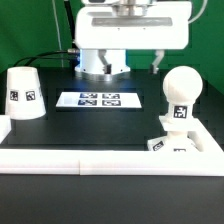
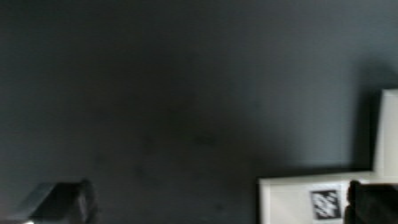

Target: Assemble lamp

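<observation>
In the exterior view the white cone shade (image 1: 25, 92) stands wide end down at the left, a tag on its side. The round-ended bulb (image 1: 180, 95) stands upright at the right. The small square base block (image 1: 170, 144) sits just below the bulb against the white rail; I cannot tell if they touch. In the wrist view my gripper (image 2: 217, 205) is open and empty above the dark table, with its dark fingertips (image 2: 63, 200) far apart at the frame's edge. A white tagged piece (image 2: 320, 195) lies by one finger; I cannot tell which part it is.
The marker board (image 1: 97, 100) lies flat in the middle of the table. A thick white rail (image 1: 90, 158) runs along the front and turns back at both ends. The arm's white base (image 1: 103, 60) stands behind the board, and its hand (image 1: 135, 22) hangs high above.
</observation>
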`<state>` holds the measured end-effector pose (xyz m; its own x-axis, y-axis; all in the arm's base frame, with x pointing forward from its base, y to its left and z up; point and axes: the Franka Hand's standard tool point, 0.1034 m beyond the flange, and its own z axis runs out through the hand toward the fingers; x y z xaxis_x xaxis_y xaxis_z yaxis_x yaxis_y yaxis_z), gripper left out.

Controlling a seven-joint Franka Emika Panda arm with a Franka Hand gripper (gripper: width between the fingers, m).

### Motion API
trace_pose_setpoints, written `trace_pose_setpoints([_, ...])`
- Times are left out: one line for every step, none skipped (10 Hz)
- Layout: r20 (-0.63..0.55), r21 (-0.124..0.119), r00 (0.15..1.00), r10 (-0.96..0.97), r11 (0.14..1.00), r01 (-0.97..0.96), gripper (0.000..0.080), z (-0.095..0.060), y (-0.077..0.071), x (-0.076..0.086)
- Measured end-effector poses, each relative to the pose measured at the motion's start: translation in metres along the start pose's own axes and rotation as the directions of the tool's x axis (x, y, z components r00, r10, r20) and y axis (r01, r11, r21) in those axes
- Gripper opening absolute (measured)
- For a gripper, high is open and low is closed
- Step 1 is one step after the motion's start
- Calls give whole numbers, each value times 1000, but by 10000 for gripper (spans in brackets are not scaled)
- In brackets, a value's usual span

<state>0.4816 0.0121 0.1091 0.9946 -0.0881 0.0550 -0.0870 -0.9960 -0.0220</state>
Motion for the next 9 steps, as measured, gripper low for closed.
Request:
trace_pose_setpoints([7, -4, 1000, 8, 1000, -8, 699, 2, 14, -3])
trace_pose_setpoints([7, -6, 1000, 12, 1000, -12, 699, 3, 18, -3])
trace_pose_setpoints([8, -5, 1000, 8, 1000, -7, 699, 3, 16, -3])
trace_pose_setpoints([8, -5, 1000, 7, 1000, -7, 699, 3, 16, -4])
trace_pose_setpoints([9, -5, 1000, 7, 1000, -7, 699, 4, 16, -4])
trace_pose_setpoints([9, -6, 1000, 7, 1000, -7, 699, 4, 16, -4])
trace_pose_setpoints([9, -6, 1000, 7, 1000, -7, 699, 4, 16, -4])
trace_pose_setpoints([12, -6, 1000, 2, 1000, -2, 699, 4, 18, -6])
trace_pose_setpoints([33, -6, 999, -23, 1000, 23, 699, 8, 26, -21])
